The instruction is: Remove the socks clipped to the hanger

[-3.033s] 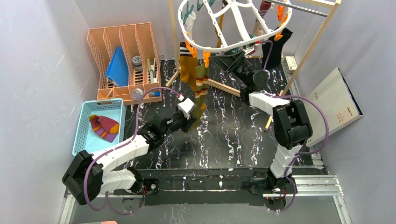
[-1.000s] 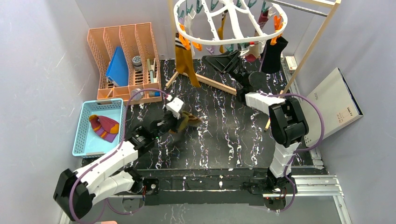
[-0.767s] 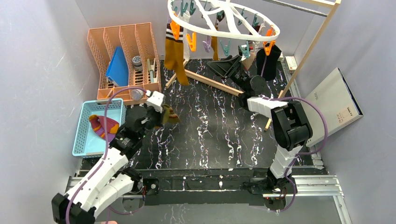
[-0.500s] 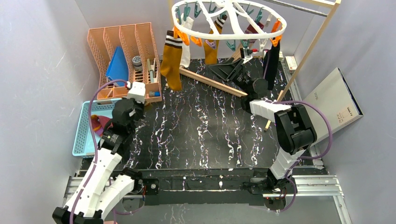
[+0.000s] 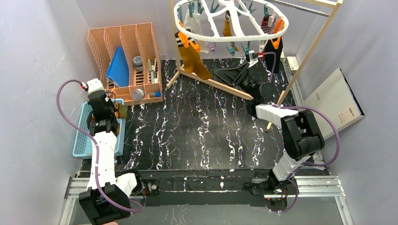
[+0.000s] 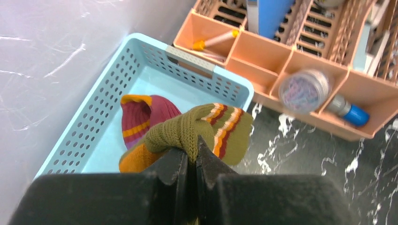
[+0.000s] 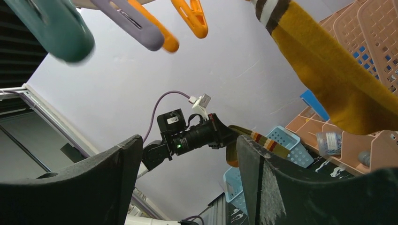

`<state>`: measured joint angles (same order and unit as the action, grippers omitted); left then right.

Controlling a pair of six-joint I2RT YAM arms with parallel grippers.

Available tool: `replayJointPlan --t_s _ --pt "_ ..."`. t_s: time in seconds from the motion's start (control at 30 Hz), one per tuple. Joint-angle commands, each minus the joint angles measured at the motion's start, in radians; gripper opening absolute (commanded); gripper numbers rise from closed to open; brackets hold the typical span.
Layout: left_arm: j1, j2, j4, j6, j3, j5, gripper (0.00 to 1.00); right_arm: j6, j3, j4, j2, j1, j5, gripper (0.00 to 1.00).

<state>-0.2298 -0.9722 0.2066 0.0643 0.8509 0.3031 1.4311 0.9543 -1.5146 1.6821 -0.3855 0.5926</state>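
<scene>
Swung from mid-bench out to the left edge in the last second, the left claw [image 6: 190,159] now hangs above the light blue basket [image 6: 213,82], its jaws pinched shut on a fold of the olive striped sock [image 6: 202,131]. The sock, pulled free of its clip, dangles over the basket's far right rim and has not yet been let go. Below it a maroon striped sock [image 6: 141,112] already lies in the basket, so by the look of things one sock is delivered and a second is about to be.

Much is left. Above the far edge of the bench the white oval hanger [image 5: 234,33] carries a mustard yellow sock [image 5: 195,58] at its near left, a pale sock [image 5: 191,21] and a second mustard one [image 5: 227,28] farther back, and a black sock [image 5: 272,49] at its right end; what hangs behind the black one is too small to name. The right claw [image 7: 187,154] waits under the ring with jaws spread wide and nothing between them, orange and teal clips [image 7: 187,14] just overhead. The peach desk organiser [image 5: 124,61] stands in the far left corner.
</scene>
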Motion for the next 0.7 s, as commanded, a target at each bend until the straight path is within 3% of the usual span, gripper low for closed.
replayJointPlan --t_s 0.0,0.17,0.37,0.5,0.67 --pt "-0.089 -0.006 -0.108 0.100 0.003 -0.033 0.00 0.025 -0.015 -0.307 -0.047 0.012 0.026 0.81" --pt "-0.152 -0.051 -0.123 0.157 0.009 -0.072 0.00 0.038 -0.007 -0.306 -0.045 0.018 0.041 0.81" --pt "-0.163 -0.035 -0.159 0.169 -0.126 0.017 0.02 0.036 -0.030 -0.307 -0.057 0.023 0.035 0.81" --pt "-0.163 -0.026 -0.158 0.188 -0.173 -0.030 0.53 0.035 -0.044 -0.307 -0.058 0.024 0.035 0.81" --pt "-0.163 -0.014 -0.112 0.217 -0.139 -0.109 0.81 0.037 -0.042 -0.307 -0.055 0.024 0.040 0.81"
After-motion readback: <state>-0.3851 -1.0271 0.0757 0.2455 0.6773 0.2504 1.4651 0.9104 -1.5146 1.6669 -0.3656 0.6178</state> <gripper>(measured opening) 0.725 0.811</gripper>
